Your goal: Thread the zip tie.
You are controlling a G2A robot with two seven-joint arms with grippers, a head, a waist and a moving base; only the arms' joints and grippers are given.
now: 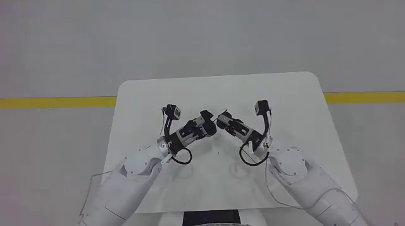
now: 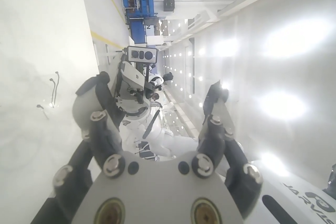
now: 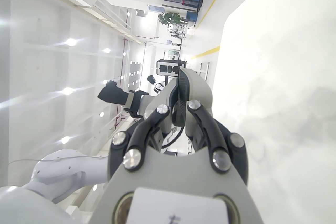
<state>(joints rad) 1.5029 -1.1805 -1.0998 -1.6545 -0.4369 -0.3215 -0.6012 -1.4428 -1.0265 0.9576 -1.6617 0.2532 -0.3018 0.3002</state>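
**We hold the zip tie in one gripper over the middle of the table, tip to tip with the other.**

Nearest us, both arms come in over the near edge of the white table [image 1: 285, 93]. A few thin dark strips [image 2: 53, 88] lie on the tabletop beside the left arm, but we cannot tell what they are. Over the table's middle the left gripper [image 2: 160, 83] has its fingers spread wide with nothing between them. The right arm fills the gap straight ahead of it. The right gripper [image 3: 181, 72] has its fingers pressed together on the black ribbed zip tie [image 3: 180, 101], which runs back along the closed fingers above the tabletop. The two grippers face each other, close together. Beyond the table's far edge, a yellow line [image 1: 57, 102] crosses the grey floor.
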